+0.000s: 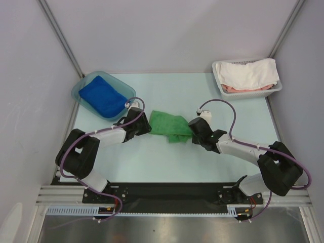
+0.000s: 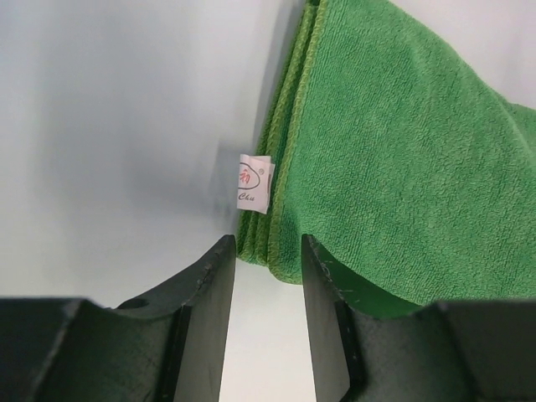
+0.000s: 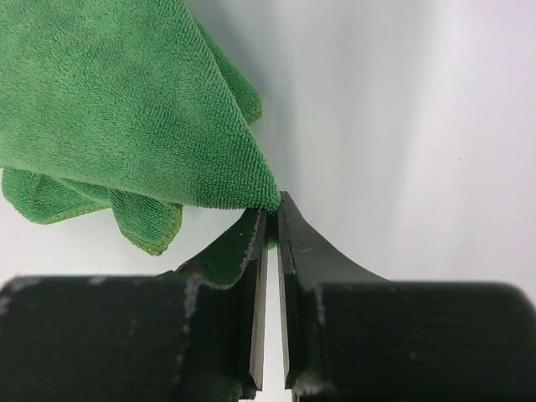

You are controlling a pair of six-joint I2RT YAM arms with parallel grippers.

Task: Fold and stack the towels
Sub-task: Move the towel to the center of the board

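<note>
1. We count two towels: one green towel (image 1: 169,125), one blue towel (image 1: 103,96).
2. We see two containers: one teal tub (image 1: 80,90), one white basket (image 1: 218,76).
3. We count one white cloth (image 1: 253,71), one pink cloth (image 1: 238,89).
4. We see two arms: left arm (image 1: 81,152), right arm (image 1: 276,172).

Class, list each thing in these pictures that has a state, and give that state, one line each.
green towel: loosely folded, lying on table
blue towel: folded, in teal basin
white cloth: folded, in basket
left gripper: open, at green towel's edge
right gripper: shut on green towel's corner
</note>
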